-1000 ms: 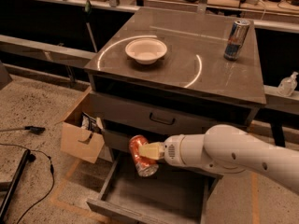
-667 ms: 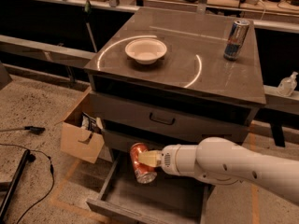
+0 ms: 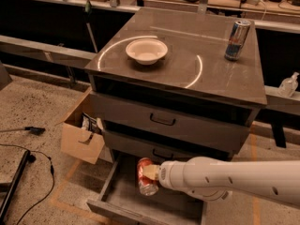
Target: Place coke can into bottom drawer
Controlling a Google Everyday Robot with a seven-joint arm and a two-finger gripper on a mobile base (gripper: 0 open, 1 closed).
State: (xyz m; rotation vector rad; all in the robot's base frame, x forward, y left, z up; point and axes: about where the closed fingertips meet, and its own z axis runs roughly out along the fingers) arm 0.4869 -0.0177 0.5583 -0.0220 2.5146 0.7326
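Glossy metal coke can [image 3: 146, 185] in pale plastic jaws, over matt metal bottom drawer [image 3: 123, 197]

Warm, dim indoor light from overhead. The cabinet top [image 3: 211, 78] carries a bright ring-shaped glare arc [image 3: 115, 45] around the bowl [image 3: 146, 50] — the bowl itself is lit near-white. The recess under the top and the gaps above the drawers fall to near black. The gripper [image 3: 150, 175], clamped on the coke can [image 3: 145, 186] over the open bottom drawer [image 3: 124, 194], sits in shade; the can's red reads muted. The white arm [image 3: 234, 177] catches light along its upper side — underside shaded.
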